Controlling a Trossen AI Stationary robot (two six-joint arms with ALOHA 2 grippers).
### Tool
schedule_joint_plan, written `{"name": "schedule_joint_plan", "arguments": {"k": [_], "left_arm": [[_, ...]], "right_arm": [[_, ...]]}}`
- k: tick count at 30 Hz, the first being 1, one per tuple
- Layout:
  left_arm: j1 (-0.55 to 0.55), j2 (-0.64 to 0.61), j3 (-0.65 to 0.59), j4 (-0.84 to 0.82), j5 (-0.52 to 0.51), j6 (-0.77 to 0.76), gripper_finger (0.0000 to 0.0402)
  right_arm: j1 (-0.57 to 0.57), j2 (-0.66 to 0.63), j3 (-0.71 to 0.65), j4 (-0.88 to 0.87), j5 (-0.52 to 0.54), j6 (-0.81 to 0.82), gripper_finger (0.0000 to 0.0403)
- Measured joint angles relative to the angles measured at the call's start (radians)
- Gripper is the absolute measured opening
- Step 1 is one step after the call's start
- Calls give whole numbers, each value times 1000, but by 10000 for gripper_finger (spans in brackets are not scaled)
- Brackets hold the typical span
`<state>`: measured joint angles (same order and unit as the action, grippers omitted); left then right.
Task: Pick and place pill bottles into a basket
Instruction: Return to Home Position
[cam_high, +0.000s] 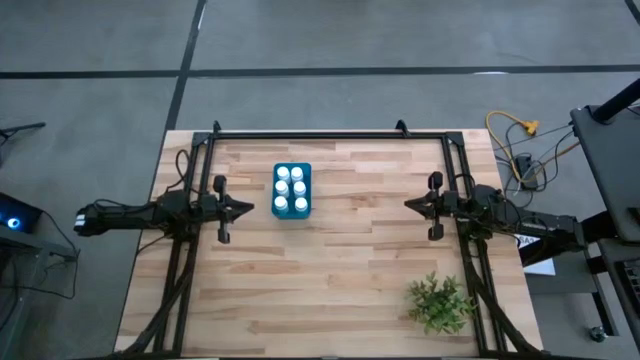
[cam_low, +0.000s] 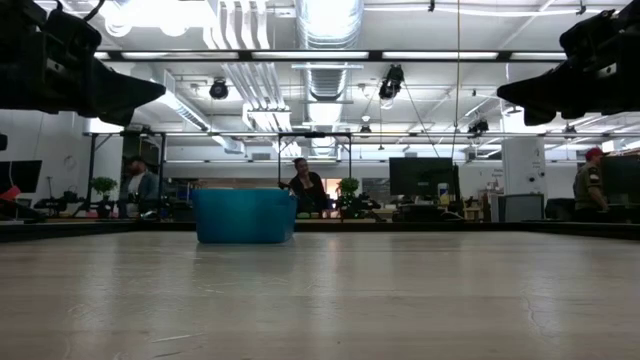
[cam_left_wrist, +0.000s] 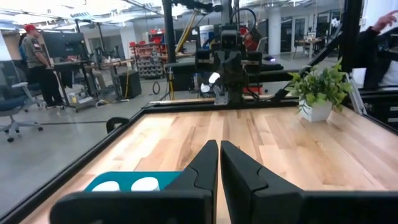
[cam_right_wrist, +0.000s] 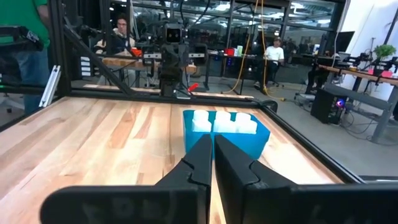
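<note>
Both claws are closed to a thin slit and hold nothing. The left claw (cam_high: 243, 208) hangs above the table's left side, pointing inward, just beside the basket (cam_low: 245, 218). The right claw (cam_high: 411, 204) mirrors it on the right, well apart from the basket. Inward from the left claw, the basket sits left of centre on the table (cam_high: 330, 280), with six bottles (cam_high: 299, 188) upright inside in two rows of three. No bottle lies loose on the wood, and a plant (cam_high: 438, 303) stands near the right arm. Filling looks finished, so the step in hand is parking the arms. Next calls only for holding both arms still, keeping the left claw off the basket's rim.
</note>
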<state>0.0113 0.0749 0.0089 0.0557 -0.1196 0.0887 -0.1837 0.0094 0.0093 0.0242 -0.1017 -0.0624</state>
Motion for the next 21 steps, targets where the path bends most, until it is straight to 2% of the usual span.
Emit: {"name": "schedule_joint_plan", "arguments": {"k": [21], "left_arm": [[0,-1,0,14,2,2,0]], "right_arm": [[0,6,0,1,-2,-19,9]]}}
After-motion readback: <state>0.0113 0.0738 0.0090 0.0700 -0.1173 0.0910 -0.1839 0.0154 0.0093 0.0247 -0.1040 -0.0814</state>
